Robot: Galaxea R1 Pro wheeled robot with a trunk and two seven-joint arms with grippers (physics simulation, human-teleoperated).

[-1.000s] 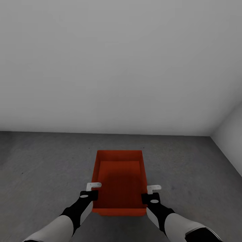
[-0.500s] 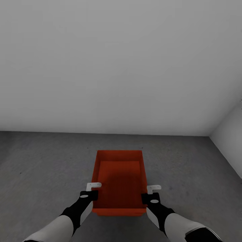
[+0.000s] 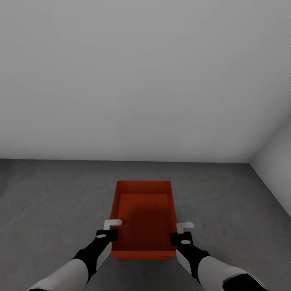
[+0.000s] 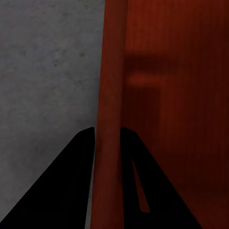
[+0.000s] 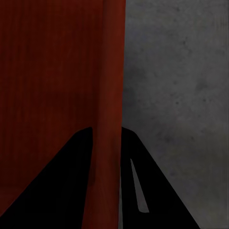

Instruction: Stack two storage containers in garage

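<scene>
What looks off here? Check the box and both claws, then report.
Nothing stands out. The box sits level and square between the arms over the floor, its walls intact and its inside bare. The left claw and right claw each pinch a side wall at matching spots. No spill or damage shows.

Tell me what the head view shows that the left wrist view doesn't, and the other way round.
Head view: the whole container, both arms, the right gripper on its right wall, and the pale back wall.

Left wrist view: the left gripper up close, its fingers straddling the container's side wall.

Both: orange-red container held over grey concrete floor.
</scene>
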